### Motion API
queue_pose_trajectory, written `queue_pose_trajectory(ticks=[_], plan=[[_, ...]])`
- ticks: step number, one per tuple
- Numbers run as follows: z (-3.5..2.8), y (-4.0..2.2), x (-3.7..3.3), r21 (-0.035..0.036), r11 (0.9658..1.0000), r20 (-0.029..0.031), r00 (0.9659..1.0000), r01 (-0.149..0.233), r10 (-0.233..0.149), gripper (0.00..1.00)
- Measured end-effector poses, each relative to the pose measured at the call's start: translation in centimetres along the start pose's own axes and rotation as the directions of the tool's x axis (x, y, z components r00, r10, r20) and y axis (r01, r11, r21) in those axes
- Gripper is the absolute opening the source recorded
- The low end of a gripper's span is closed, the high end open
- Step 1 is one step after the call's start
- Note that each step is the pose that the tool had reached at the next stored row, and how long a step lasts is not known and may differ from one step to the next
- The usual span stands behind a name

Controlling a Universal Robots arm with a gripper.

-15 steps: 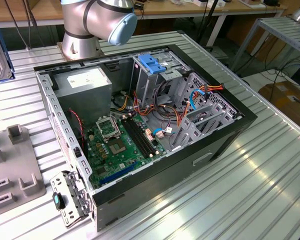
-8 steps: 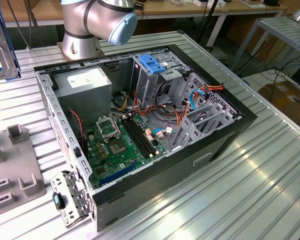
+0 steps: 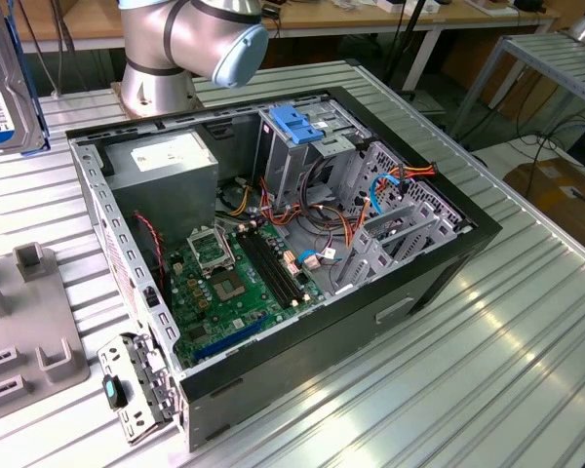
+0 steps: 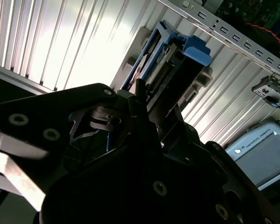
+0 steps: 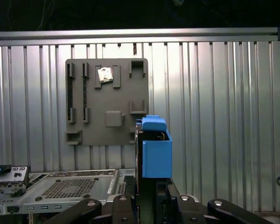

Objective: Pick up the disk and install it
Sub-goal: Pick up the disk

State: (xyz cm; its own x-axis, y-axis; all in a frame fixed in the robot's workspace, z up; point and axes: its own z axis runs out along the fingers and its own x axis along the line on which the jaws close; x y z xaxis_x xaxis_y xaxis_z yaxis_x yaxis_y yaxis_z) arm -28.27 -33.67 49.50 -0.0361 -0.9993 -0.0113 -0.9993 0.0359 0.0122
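The disk [image 3: 2, 90] hangs above the table at the exterior view's far left, silver with a blue-and-white label and a blue edge. In the first wrist view the disk [image 5: 154, 149] stands edge-on with its blue frame rising from between the dark fingers of my gripper [image 5: 147, 189]. The second wrist view shows the disk [image 4: 175, 58] held by the gripper [image 4: 144, 100], which is shut on it, above the ribbed table.
An open computer case [image 3: 448, 263] lies on the ribbed metal table, with a motherboard [image 3: 234, 283], a grey power supply [image 3: 166, 161] and a drive cage carrying a blue bracket [image 3: 297, 122]. A grey fixture plate [image 5: 107, 100] lies beside the case. The arm's base [image 3: 161, 83] stands behind.
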Motion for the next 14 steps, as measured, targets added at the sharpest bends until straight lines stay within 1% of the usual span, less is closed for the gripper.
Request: queue_pose_trajectory(ticks=[2,6,12,14], plan=[[0.00,-0.31,-0.01,0.0000,1.0000,0.0000,1.0000,0.000,0.000,0.35],[-0.01,-0.69,-0.02,0.0000,1.0000,0.0000,1.0000,0.000,0.000,0.35],[-0.02,-1.45,-0.05,0.0000,1.0000,0.0000,1.0000,0.000,0.000,0.35],[-0.02,-1.59,-0.06,0.0000,1.0000,0.0000,1.0000,0.000,0.000,0.35]])
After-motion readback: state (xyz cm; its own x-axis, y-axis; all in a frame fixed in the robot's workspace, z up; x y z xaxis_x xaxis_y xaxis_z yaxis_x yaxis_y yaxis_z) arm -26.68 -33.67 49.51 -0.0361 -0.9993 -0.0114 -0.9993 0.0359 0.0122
